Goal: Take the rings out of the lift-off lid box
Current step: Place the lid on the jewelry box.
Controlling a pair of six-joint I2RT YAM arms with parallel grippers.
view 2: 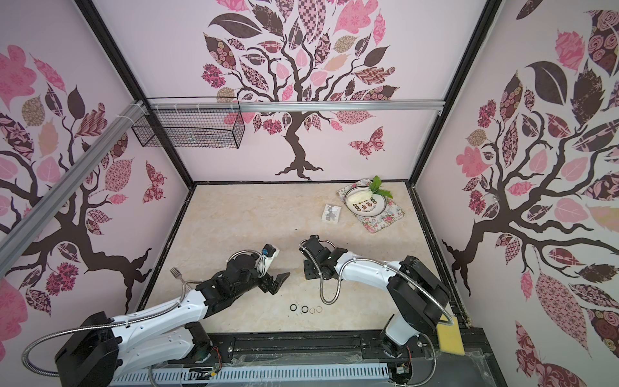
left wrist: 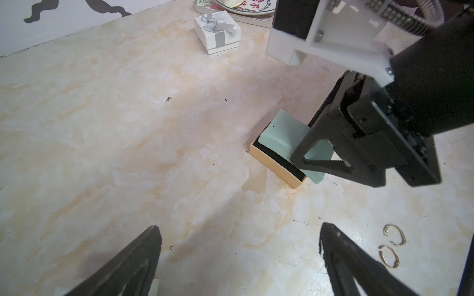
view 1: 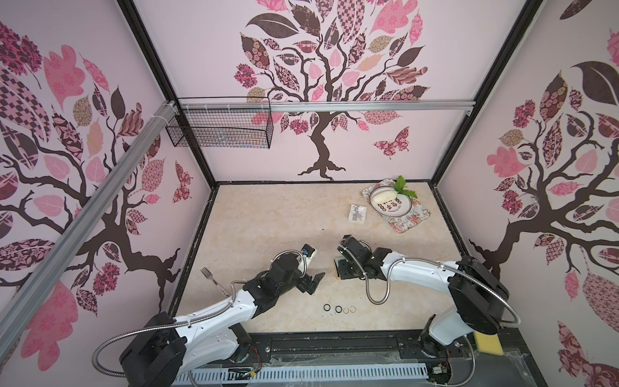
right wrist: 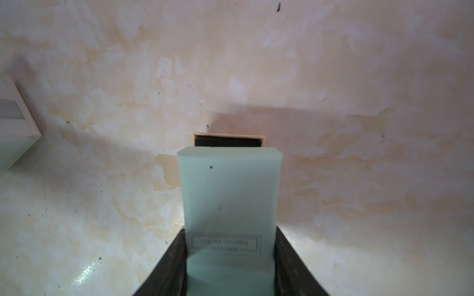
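Odds and ends on a marble-patterned tabletop (view 1: pixel 268 228)

A fork (view 1: pixel 209 275) lies near the left edge. Toward the far right corner, a white gift box (view 1: pixel 357 213) tied with a grey ribbon sits near a floral tray (view 1: pixel 411 219). A round plate (view 1: pixel 404 206) rests on the tray and carries a pale lump (view 1: pixel 385 197), possibly food but too small to tell, with green leaves (view 1: pixel 402 187) at its far rim. A black wire basket (view 1: pixel 219 129) hangs from the metal rail (view 1: pixel 335 106) across the back wall. A yellow sponge (view 1: pixel 489 341) sits at the near right corner.
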